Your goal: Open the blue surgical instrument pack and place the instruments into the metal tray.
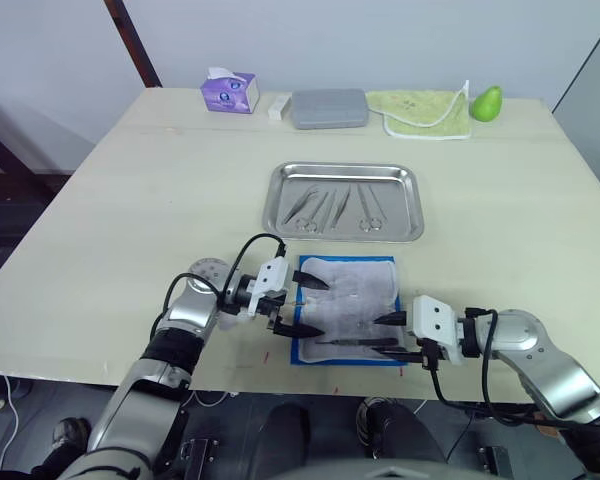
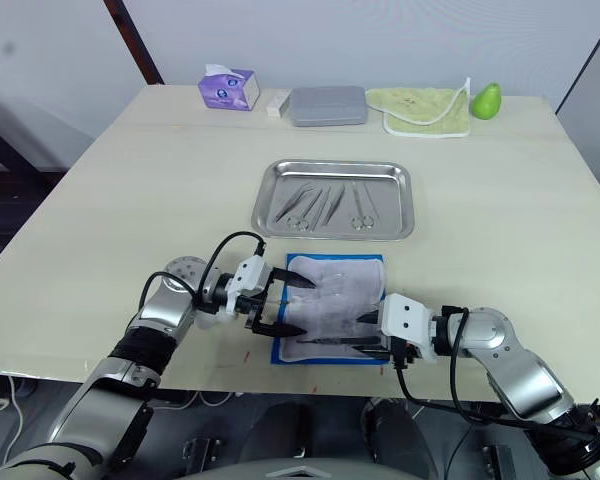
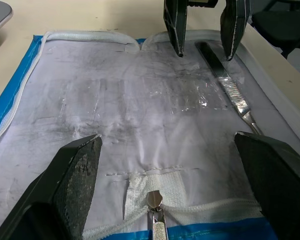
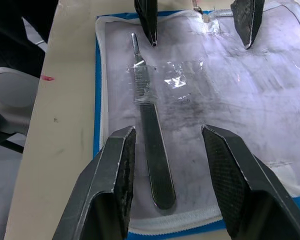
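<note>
The blue surgical instrument pack (image 1: 346,292) lies unfolded near the table's front edge, its white-grey lining (image 3: 140,100) up. One flat metal instrument (image 4: 149,118) lies on the lining along the near edge. My right gripper (image 4: 167,132) is open, one finger on each side of that instrument's handle end, just above it. From the pack's left edge my left gripper (image 1: 315,306) reaches in over the lining, open and empty, near the zipper pull (image 3: 155,200). Beyond the pack, the metal tray (image 1: 345,167) holds several instruments (image 1: 335,208).
Along the table's far edge stand a purple tissue box (image 1: 230,92), a small white block (image 1: 278,106), a grey hard case (image 1: 329,108), a yellow-green cloth (image 1: 420,108) and a green pear (image 1: 487,102). The table's front edge runs just below the pack.
</note>
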You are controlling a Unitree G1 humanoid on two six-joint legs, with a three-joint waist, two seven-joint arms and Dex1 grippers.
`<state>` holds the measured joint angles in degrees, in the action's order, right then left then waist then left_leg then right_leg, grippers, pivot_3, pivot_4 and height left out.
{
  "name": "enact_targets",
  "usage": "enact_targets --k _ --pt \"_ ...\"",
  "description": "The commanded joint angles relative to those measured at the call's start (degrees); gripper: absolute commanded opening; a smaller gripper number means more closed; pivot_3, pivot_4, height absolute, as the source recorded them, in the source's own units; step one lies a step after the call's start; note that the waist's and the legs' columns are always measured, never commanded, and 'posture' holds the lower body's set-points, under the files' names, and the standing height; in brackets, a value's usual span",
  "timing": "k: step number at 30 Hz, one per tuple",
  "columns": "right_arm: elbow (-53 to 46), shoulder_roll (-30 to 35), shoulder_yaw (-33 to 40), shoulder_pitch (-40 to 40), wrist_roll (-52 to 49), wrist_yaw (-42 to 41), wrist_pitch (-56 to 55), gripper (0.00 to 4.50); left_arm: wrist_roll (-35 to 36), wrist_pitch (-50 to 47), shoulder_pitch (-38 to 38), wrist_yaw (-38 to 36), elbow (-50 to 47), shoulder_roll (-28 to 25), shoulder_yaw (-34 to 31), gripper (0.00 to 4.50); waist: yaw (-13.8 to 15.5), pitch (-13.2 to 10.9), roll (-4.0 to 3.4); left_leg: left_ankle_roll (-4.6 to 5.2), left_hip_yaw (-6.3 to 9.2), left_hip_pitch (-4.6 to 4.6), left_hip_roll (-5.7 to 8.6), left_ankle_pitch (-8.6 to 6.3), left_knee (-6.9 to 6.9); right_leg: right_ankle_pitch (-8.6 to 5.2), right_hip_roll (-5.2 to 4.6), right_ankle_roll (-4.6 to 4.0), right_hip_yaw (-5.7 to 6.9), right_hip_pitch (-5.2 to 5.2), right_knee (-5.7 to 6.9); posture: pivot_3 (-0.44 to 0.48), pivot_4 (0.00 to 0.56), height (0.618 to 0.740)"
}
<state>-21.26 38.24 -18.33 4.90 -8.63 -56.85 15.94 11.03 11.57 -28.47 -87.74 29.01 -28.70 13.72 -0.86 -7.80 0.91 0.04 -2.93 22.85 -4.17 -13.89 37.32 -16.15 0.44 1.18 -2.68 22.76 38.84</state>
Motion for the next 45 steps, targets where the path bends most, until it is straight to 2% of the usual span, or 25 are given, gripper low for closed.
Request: enact_targets --k 1,17,20,21,23,24,31,38,45 --pt "-0.18 -0.23 -1.07 0.57 1.24 0.34 -0.36 2.2 -1.56 -1.52 1.97 -0.84 1.6 -0.88 1.51 4.5 0.0 0.0 0.0 0.0 0.0 0.0 0.0 0.0 0.0 0.0 0.0 0.0 0.0 0.0 0.0 0.0 0.15 0.74" --pt "9.97 -0.9 -6.53 0.45 6.47 0.48 -1.34 2.2 -1.87 -1.01 2.0 -0.69 2.21 -0.8 1.67 4.5 -0.14 0.25 0.19 0.0 -0.01 -0.14 -0.03 0.0 0.0 0.0 0.04 0.0 -0.02 -0.05 0.03 0.0 0.15 0.74" --pt "10.71 -0.16 -6.82 0.43 6.58 0.21 -0.11 1.41 -1.87 -0.97 1.91 -0.6 2.35 -0.71 1.65 4.5 -0.13 0.46 0.31 0.0 0.0 -0.17 -0.04 0.0 0.0 0.0 0.05 0.0 -0.02 -0.07 0.04 0.0 0.15 0.74" --pt "10.92 0.12 -6.99 0.58 6.62 -0.05 0.26 0.88 -1.87 -0.94 1.88 -0.57 2.42 -0.69 1.66 4.5 -0.12 0.54 0.35 0.0 0.01 -0.17 -0.04 0.0 0.0 0.0 0.05 -0.01 -0.01 -0.07 0.03 0.0 0.15 0.74" --pt "11.25 0.44 -7.11 0.9 6.7 -0.15 0.74 0.11 -1.88 -0.91 1.82 -0.53 2.53 -0.64 1.67 4.5 -0.14 0.73 0.4 0.0 -0.01 -0.18 -0.04 0.0 0.0 0.0 0.04 -0.01 -0.04 -0.08 0.03 0.0 0.15 0.74" --pt "11.29 0.54 -7.12 1.12 6.56 -0.19 0.88 0.05 -1.88 -0.91 1.78 -0.51 2.58 -0.61 1.68 4.5 -0.11 0.79 0.42 0.0 -0.01 -0.19 -0.05 0.0 0.0 0.0 0.04 -0.01 -0.05 -0.08 0.03 0.0 0.15 0.74" --pt "7.06 1.55 -6.43 3.72 5.6 -0.82 2.66 0.05 -1.79 -1.14 1.68 -0.3 2.2 -0.48 1.68 4.5 -0.09 0.82 0.41 0.0 0.0 -0.2 -0.05 0.0 0.0 -0.12 0.03 -0.22 -0.04 -0.09 0.03 0.0 0.15 0.74" --pt "-1.86 3.35 -7.29 8.84 3.68 -3.24 11.23 0.05 -2.01 -1.68 1.8 0.12 1.63 -0.55 1.85 4.5 0.06 0.72 0.31 0.0 0.01 -0.12 -0.03 0.0 0.0 -0.12 -0.02 -0.22 -0.06 -0.06 0.01 0.0 0.15 0.74" --pt "-6.53 4.75 -8.9 14.04 3.11 -4.93 18.66 0.05 -2.46 -1.73 2.15 0.61 1.59 -0.64 2.07 4.5 0.06 0.6 0.22 0.0 0.05 -0.09 -0.03 0.0 0.0 -0.12 -0.05 -0.23 -0.08 -0.01 0.01 0.0 0.15 0.74"
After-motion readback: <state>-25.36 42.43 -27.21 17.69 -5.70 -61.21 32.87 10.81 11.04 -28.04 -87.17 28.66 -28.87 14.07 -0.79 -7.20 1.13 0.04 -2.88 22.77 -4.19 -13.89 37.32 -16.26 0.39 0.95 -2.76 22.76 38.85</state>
